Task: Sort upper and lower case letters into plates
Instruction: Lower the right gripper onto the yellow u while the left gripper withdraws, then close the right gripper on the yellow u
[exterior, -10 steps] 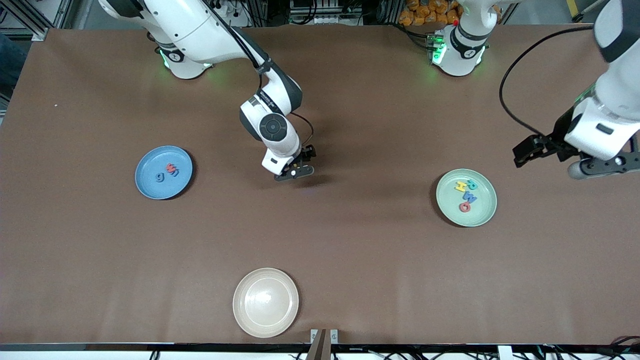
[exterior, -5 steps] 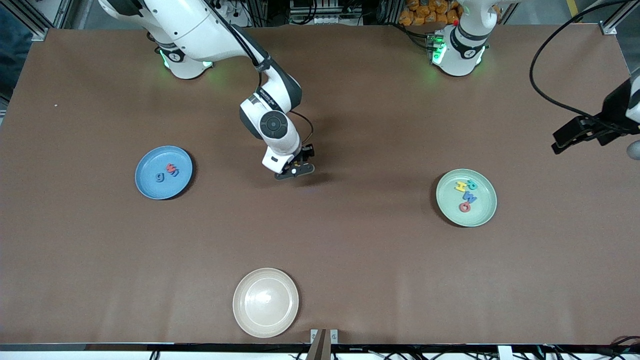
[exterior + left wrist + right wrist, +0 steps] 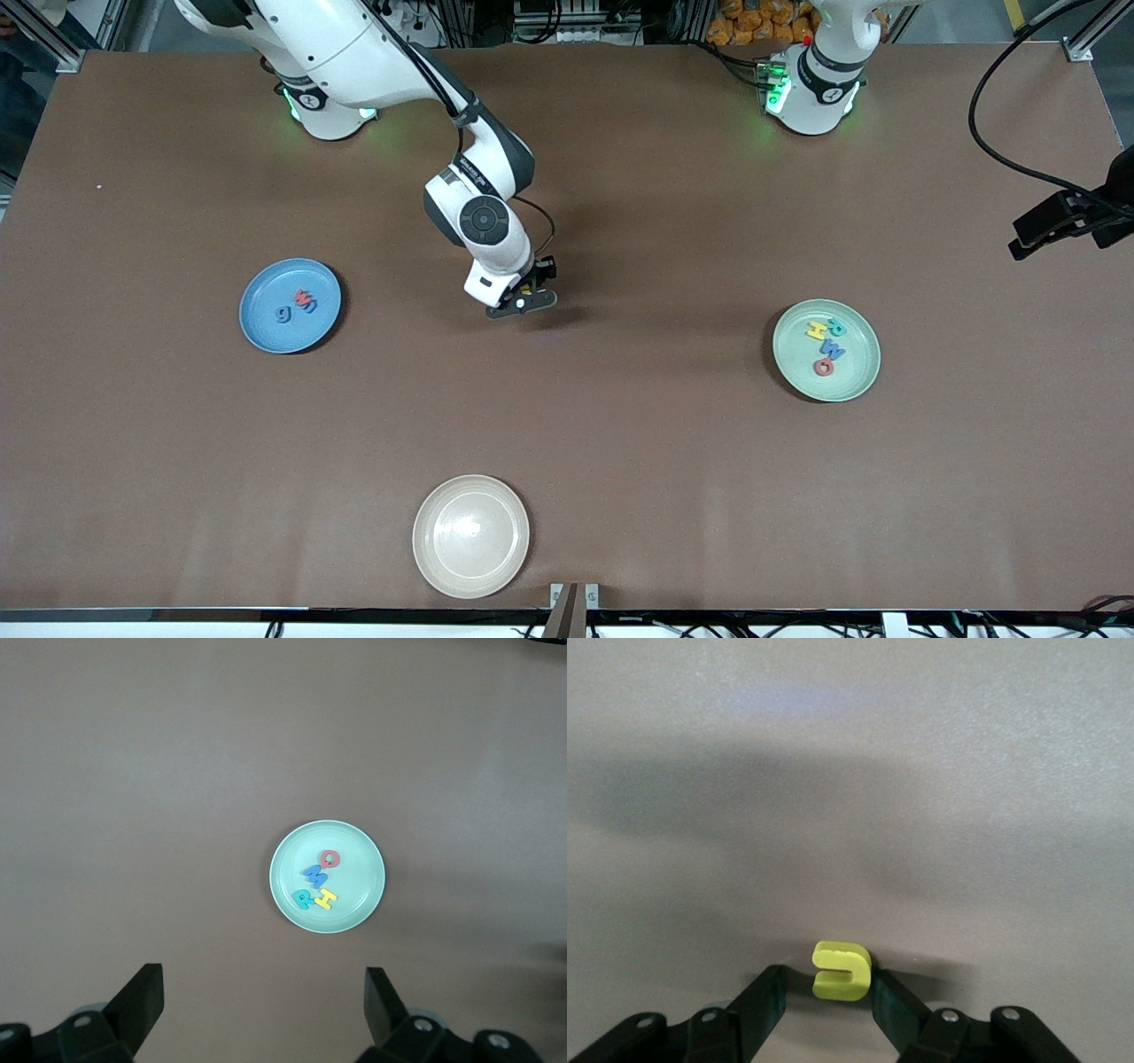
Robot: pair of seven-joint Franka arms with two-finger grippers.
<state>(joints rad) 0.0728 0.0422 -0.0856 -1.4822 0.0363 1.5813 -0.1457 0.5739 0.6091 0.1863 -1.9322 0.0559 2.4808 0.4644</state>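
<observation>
The yellow u (image 3: 842, 971) lies flat on the brown table near its middle, also seen as a speck of yellow u (image 3: 528, 290) under the right hand. My right gripper (image 3: 828, 981) (image 3: 524, 301) is down at the table and straddles it. One finger touches the letter and a small gap shows at the other. The sky blue plate (image 3: 257, 330) holds a blue g (image 3: 283, 313), a red w (image 3: 305, 301) and a dark blue letter. The mint green plate (image 3: 861, 377) (image 3: 368, 850) holds H, R, W and Q. My left gripper (image 3: 261, 992) hangs open and empty, high over the left arm's end.
A cream-white plate (image 3: 470, 535) with nothing in it sits near the table's front edge. A black cable (image 3: 983, 133) loops from the left arm over the table's corner.
The left arm has drawn away from the green plate toward the table's end, nearly out of the front view. The right gripper's fingers have narrowed around the yellow u.
</observation>
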